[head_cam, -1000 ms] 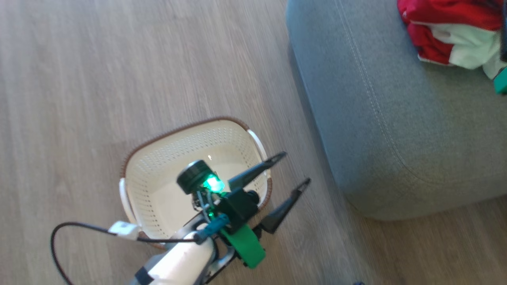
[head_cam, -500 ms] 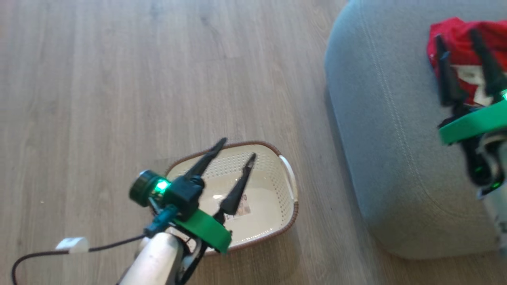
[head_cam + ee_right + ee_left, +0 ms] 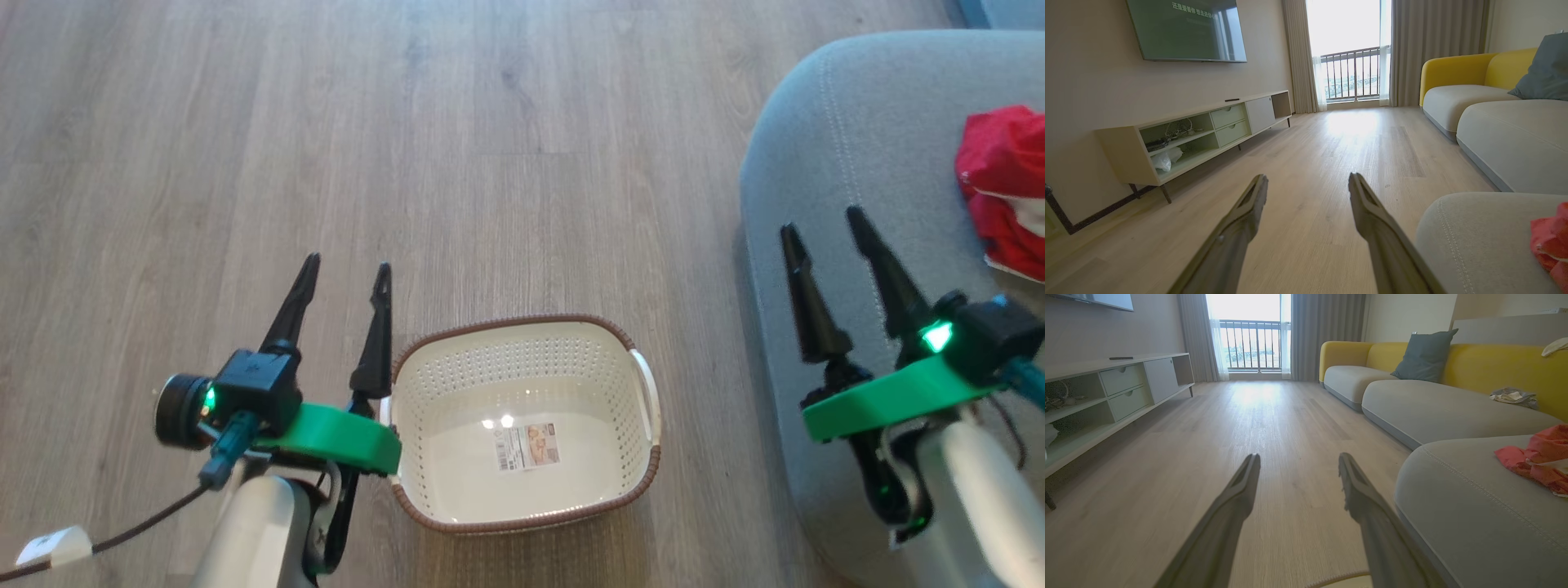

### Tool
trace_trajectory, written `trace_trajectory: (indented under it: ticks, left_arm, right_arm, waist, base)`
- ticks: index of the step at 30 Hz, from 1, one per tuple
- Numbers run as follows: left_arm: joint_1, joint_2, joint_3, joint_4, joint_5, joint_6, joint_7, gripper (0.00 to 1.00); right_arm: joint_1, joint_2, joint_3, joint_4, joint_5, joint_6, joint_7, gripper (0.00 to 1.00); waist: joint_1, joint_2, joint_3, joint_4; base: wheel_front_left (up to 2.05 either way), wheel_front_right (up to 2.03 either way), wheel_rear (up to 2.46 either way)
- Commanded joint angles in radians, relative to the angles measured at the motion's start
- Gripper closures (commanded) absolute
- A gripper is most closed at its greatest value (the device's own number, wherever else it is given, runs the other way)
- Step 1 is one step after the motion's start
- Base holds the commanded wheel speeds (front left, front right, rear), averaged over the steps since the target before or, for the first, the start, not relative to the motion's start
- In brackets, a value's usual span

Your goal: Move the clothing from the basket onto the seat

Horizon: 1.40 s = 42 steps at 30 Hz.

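The cream basket with its brown rim stands on the wood floor, holding just a paper label on its bottom. Red clothing with white trim lies on the grey seat at the right edge. My left gripper hangs open over the floor just left of the basket, with nothing between its fingers. Above the seat's near left edge my right gripper is open and holds nothing. The left wrist view has the clothing on the seat. The right wrist view catches a red fold.
A low TV cabinet runs along the left wall under a wall screen. A yellow-backed sofa with a grey pillow lines the right side. A balcony door lies far ahead. A cable trails from my left arm.
The head camera has swung, shifting the whole picture. My left gripper has left the basket and now hangs beside it. My right gripper has drawn back from the clothing to the seat's edge.
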Motion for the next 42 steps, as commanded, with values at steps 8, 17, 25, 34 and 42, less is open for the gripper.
trace_trajectory:
  ticks: [8, 17, 25, 34, 42]
  left_arm:
    - [0.012, -0.001, 0.067, -0.014, -0.041, 0.068, -0.005, 0.00]
    - [0.047, -0.001, 0.051, 0.016, -0.010, 0.069, -0.005, 0.00]
    - [0.052, -0.001, 0.041, 0.017, -0.011, 0.084, -0.005, 0.00]
    - [0.051, -0.001, 0.035, 0.003, -0.039, 0.068, -0.005, 0.00]
    - [0.055, -0.001, 0.054, -0.011, -0.061, 0.034, -0.005, 0.00]
  right_arm:
    - [0.051, 0.088, -0.018, -0.012, -0.041, 0.000, -0.006, 0.00]
    - [0.110, 0.144, -0.055, 0.002, -0.102, 0.000, -0.006, 0.00]
    - [0.128, 0.163, -0.067, 0.014, -0.118, 0.000, -0.006, 0.00]
    - [0.128, 0.166, -0.072, 0.022, -0.103, 0.000, -0.006, 0.00]
    - [0.123, 0.167, -0.075, 0.035, -0.081, 0.000, -0.006, 0.00]
  waist:
    - [0.0001, 0.0000, -0.015, 0.029]
    - [0.0001, 0.0000, -0.019, 0.033]
    - [0.0001, 0.0000, -0.023, 0.033]
    - [0.0001, 0.0000, -0.025, 0.034]
    - [0.0001, 0.0000, -0.026, 0.038]
  base:
    - [0.00, 0.00, 0.00]
    - [0.00, 0.00, 0.00]
    - [0.00, 0.00, 0.00]
    - [0.00, 0.00, 0.00]
    - [0.00, 0.00, 0.00]
